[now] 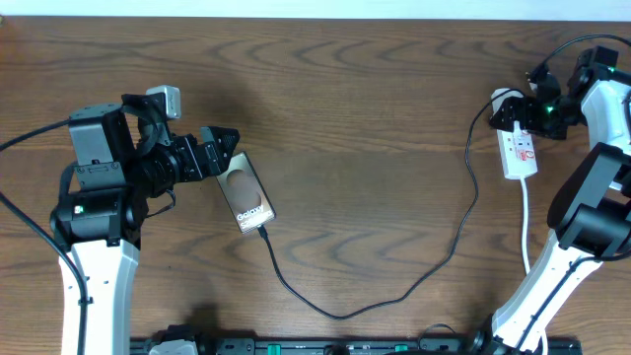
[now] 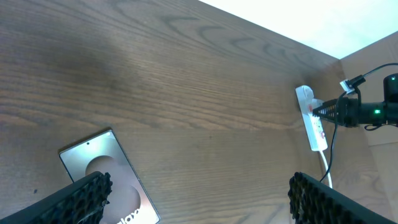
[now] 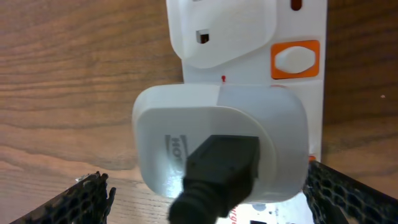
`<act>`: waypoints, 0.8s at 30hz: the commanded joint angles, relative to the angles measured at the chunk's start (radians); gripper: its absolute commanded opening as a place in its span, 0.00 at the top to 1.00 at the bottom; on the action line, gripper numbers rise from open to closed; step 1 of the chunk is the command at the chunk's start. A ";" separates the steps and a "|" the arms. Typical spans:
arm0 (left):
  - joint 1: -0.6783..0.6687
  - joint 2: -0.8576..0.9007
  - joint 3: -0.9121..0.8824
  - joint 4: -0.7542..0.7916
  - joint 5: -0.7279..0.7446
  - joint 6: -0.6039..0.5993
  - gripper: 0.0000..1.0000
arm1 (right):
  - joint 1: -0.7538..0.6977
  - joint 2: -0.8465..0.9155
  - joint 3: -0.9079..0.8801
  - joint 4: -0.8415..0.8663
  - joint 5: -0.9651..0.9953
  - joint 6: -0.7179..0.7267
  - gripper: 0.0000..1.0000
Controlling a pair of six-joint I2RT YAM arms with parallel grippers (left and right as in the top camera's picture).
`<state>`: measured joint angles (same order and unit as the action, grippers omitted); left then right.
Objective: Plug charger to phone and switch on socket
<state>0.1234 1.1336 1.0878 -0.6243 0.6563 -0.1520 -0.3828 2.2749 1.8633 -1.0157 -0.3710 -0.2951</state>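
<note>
The phone (image 1: 246, 194) lies flat at centre left, lettering toward its near end; it also shows in the left wrist view (image 2: 106, 171). The thin black charger cable (image 1: 394, 296) runs from the phone's near end across the table to a white adapter (image 3: 221, 149) plugged into the white socket strip (image 1: 520, 150). My left gripper (image 1: 219, 148) is open, its tips over the phone's far end. My right gripper (image 1: 521, 110) is open, straddling the adapter on the strip's far end. An orange-framed switch (image 3: 295, 59) sits beside it.
The strip's white cord (image 1: 525, 222) runs toward the table's front right. A rack of dark items (image 1: 355, 347) lines the front edge. The far table edge meets a white surface (image 2: 298, 18).
</note>
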 commanded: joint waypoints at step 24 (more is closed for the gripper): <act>0.004 0.004 0.003 -0.004 0.006 0.018 0.07 | -0.002 0.003 0.006 -0.006 -0.115 0.108 0.02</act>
<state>0.1234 1.1336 1.0878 -0.6250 0.6563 -0.1520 -0.3889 2.2749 1.8637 -1.0080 -0.4271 -0.2138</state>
